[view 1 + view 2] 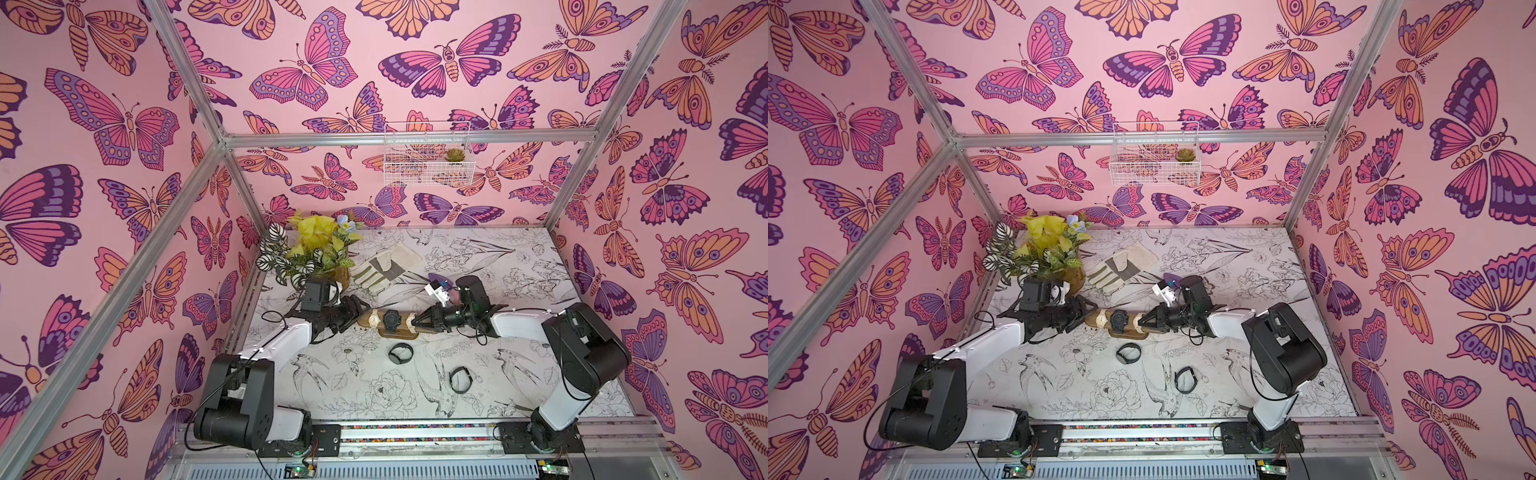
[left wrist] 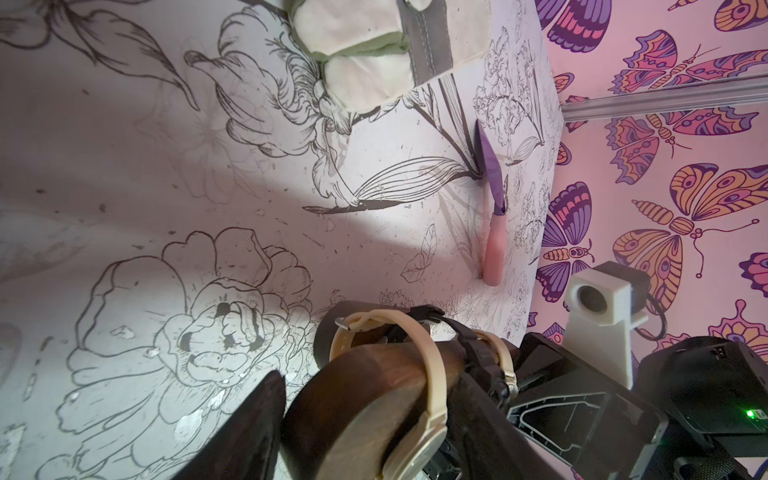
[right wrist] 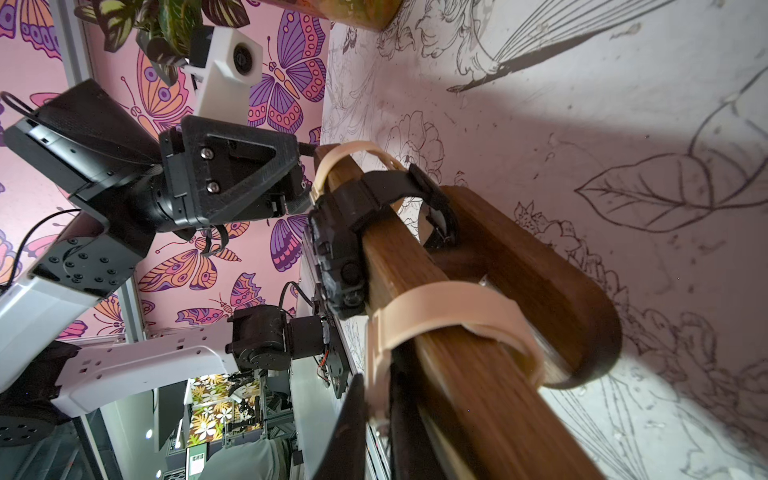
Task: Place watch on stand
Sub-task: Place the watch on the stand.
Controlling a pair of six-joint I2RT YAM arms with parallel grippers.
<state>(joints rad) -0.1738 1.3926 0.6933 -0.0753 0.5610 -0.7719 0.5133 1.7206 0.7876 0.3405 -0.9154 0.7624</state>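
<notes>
The stand (image 1: 388,331), a brown wooden bar on a smaller base, sits mid-table and carries three watches. A beige watch (image 1: 374,319) is near its left end and a black watch (image 1: 390,319) is in the middle. A second beige watch (image 1: 410,321) is near the right end. My right gripper (image 1: 419,322) is shut on the strap of that right beige watch (image 3: 449,307), pinched between its fingers (image 3: 353,415). My left gripper (image 2: 370,399) is open, its fingers (image 2: 249,428) on either side of the stand's left end (image 2: 332,407).
Two loose black watches (image 1: 401,354) (image 1: 460,379) lie on the table in front of the stand. Behind it are a potted plant (image 1: 316,253), a work glove (image 1: 382,266) and a purple-bladed knife (image 2: 492,199). A wire basket (image 1: 428,153) hangs on the back wall.
</notes>
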